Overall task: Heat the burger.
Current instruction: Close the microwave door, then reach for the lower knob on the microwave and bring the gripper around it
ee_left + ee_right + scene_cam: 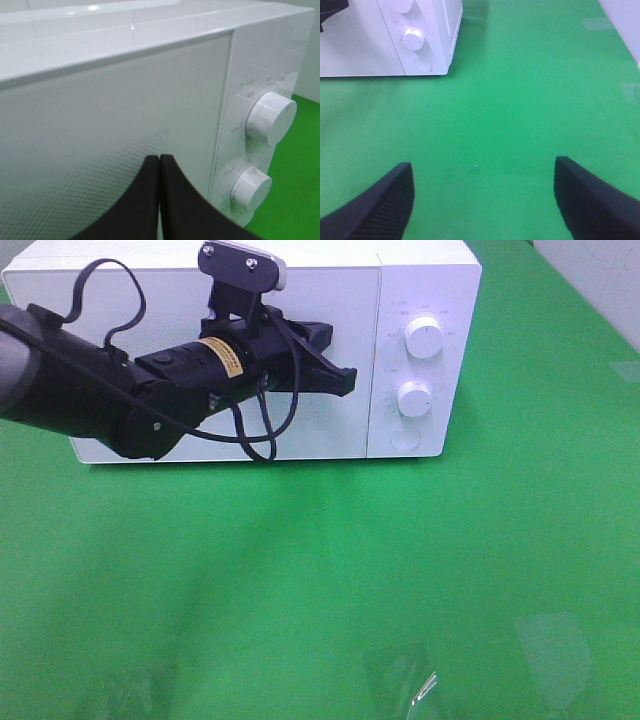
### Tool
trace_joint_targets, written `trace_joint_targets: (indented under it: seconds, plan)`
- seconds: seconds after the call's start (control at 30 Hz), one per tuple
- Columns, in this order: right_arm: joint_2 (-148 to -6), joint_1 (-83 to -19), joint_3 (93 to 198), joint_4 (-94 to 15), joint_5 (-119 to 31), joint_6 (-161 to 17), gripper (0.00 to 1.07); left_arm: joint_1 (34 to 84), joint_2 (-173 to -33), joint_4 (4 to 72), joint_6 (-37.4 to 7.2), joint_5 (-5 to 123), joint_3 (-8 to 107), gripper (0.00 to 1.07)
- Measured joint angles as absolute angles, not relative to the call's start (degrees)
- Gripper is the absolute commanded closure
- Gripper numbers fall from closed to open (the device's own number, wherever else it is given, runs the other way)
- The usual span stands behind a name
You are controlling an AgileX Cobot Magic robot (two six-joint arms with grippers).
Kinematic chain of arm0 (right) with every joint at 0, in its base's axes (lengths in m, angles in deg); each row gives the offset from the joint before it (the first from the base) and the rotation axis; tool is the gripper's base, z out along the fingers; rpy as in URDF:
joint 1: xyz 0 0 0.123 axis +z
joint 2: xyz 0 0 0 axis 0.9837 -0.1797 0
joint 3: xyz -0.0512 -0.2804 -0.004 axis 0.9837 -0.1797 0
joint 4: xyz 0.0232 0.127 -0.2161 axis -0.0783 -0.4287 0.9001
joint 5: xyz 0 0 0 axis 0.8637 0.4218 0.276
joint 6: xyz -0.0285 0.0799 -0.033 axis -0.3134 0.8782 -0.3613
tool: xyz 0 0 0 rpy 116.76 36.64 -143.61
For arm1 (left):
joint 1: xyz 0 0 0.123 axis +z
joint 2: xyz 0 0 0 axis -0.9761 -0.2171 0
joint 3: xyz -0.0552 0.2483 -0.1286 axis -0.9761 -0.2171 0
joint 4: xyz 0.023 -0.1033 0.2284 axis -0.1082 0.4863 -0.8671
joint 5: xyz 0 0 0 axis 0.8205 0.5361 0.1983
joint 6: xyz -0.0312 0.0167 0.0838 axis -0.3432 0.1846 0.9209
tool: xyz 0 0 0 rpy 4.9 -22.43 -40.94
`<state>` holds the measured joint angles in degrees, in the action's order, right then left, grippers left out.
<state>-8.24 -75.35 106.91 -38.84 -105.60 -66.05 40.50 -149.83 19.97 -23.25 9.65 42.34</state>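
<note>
Left gripper (346, 380), jaws pinched shut and empty, hovers at the microwave door (330, 300); 2 knobs (425, 337) sit at its 3 o'clock. Burger unseen, presumably inside. Open before gripping 1 squarely; right gripper (482, 200) idles wide.

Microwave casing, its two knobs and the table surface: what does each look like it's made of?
Microwave casing: glossy white, likely plastic or painted metal; its top shows bright reflections in the left wrist view. Upper knob and lower knob: white, smooth, probably plastic, with a faint sheen. Table surface: smooth, somewhat glossy green; pale reflections and a sharp glint.
</note>
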Motion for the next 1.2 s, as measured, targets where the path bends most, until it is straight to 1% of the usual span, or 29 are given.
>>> trace_joint_targets:
  seconds: [0.03, 0.07, 0.1, 0.13, 0.17, 0.23, 0.27, 0.3, 0.4, 0.47, 0.5, 0.6, 0.67, 0.7, 0.73, 0.77, 0.8, 0.83, 0.87, 0.9, 0.93, 0.97, 1.0, 1.03, 1.07, 1.1, 1.13, 1.17, 1.2]
  plan:
    - [-8.2, -75.4, 106.9, -38.8, -105.6, -66.1, 0.31, 40.5, -149.8, 20.0, -23.2, 9.6, 42.3, 1.07]
    - [-8.2, -75.4, 106.9, -38.8, -105.6, -66.1, 0.31, 40.0, -148.2, 21.4, -23.2, 9.6, 40.1, 1.03]
    - [-8.2, -75.4, 106.9, -38.8, -105.6, -66.1, 0.31, 40.0, -148.2, 21.4, -23.2, 9.6, 40.1, 1.03]
    - [-8.2, -75.4, 106.9, -38.8, -105.6, -66.1, 0.31, 38.8, -146.2, 21.9, -23.2, 9.6, 37.2, 0.86]
    - [-8.2, -75.4, 106.9, -38.8, -105.6, -66.1, 0.31, 38.8, -146.2, 21.9, -23.2, 9.6, 37.2, 0.86]
    - [-8.2, -75.4, 106.9, -38.8, -105.6, -66.1, 0.31, 36.2, -143.6, 20.1, -23.2, 9.6, 31.6, 0.22]
    - [-8.2, -75.4, 106.9, -38.8, -105.6, -66.1, 0.31, 36.2, -143.6, 20.1, -23.2, 9.6, 31.6, 0.22]
    - [-8.2, -75.4, 106.9, -38.8, -105.6, -66.1, 0.31, 35.1, -142.8, 19.3, -23.2, 9.8, 29.3, 0.05]
    - [-8.2, -75.4, 106.9, -38.8, -105.6, -66.1, 0.31, 34.1, -141.7, 19.3, -23.5, 11.0, 26.8, 0.08]
    - [-8.2, -75.4, 106.9, -38.8, -105.6, -66.1, 0.31, 33.3, -140.3, 19.3, -24.3, 13.9, 25.2, 0.10]
    - [-8.2, -75.4, 106.9, -38.8, -105.6, -66.1, 0.31, 32.9, -138.3, 19.3, -25.4, 19.8, 24.6, 0.12]
    - [-8.2, -75.4, 106.9, -38.8, -105.6, -66.1, 0.31, 32.8, -137.2, 19.3, -25.8, 23.2, 24.6, 0.12]
    - [-8.2, -75.4, 106.9, -38.8, -105.6, -66.1, 0.31, 33.1, -133.3, 19.3, -26.6, 36.2, 25.6, 0.12]
    - [-8.2, -75.4, 106.9, -38.8, -105.6, -66.1, 0.31, 33.1, -133.3, 19.3, -26.6, 36.2, 25.6, 0.12]
    - [-8.2, -75.4, 106.9, -38.8, -105.6, -66.1, 0.31, 34.1, -131.6, 19.3, -26.6, 42.4, 26.5, 0.12]
    - [-8.2, -75.4, 106.9, -38.8, -105.6, -66.1, 0.31, 34.1, -131.6, 19.3, -26.6, 42.4, 26.5, 0.12]
    - [-8.2, -75.4, 106.9, -38.8, -105.6, -66.1, 0.31, 35.5, -129.8, 19.3, -26.7, 49.9, 27.6, 0.12]
    - [-8.2, -75.4, 106.9, -38.8, -105.6, -66.1, 0.31, 35.5, -129.8, 19.3, -26.7, 49.9, 27.6, 0.12]
    - [-8.2, -75.4, 106.9, -38.8, -105.6, -66.1, 0.31, 36.2, -129.3, 19.4, -26.7, 53.9, 28.2, 0.12]
    - [-8.2, -75.4, 106.9, -38.8, -105.6, -66.1, 0.31, 37.6, -128.2, 19.5, -26.7, 61.4, 29.0, 0.12]
    - [-8.2, -75.4, 106.9, -38.8, -105.6, -66.1, 0.31, 37.6, -128.2, 19.5, -26.7, 61.4, 29.0, 0.12]
    - [-8.2, -75.4, 106.9, -38.8, -105.6, -66.1, 0.31, 39.1, -127.1, 18.8, -26.4, 68.5, 29.5, 0.13]
    - [-8.2, -75.4, 106.9, -38.8, -105.6, -66.1, 0.31, 39.1, -127.1, 18.8, -26.4, 68.5, 29.5, 0.13]
    - [-8.2, -75.4, 106.9, -38.8, -105.6, -66.1, 0.31, 40.4, -126.3, 17.3, -25.8, 72.7, 29.6, 0.13]
    - [-8.2, -75.4, 106.9, -38.8, -105.6, -66.1, 0.31, 40.4, -126.3, 17.3, -25.8, 72.7, 29.6, 0.13]
    - [-8.2, -75.4, 106.9, -38.8, -105.6, -66.1, 0.31, 41.4, -125.4, 16.1, -25.5, 77.2, 29.7, 0.13]
    - [-8.2, -75.4, 106.9, -38.8, -105.6, -66.1, 0.31, 41.4, -125.4, 16.1, -25.5, 77.2, 29.7, 0.13]
    - [-8.2, -75.4, 106.9, -38.8, -105.6, -66.1, 0.31, 42.0, -124.6, 15.8, -25.5, 82.5, 30.0, 0.13]
    - [-8.2, -75.4, 106.9, -38.8, -105.6, -66.1, 0.31, 42.0, -124.6, 15.8, -25.5, 82.5, 30.0, 0.13]
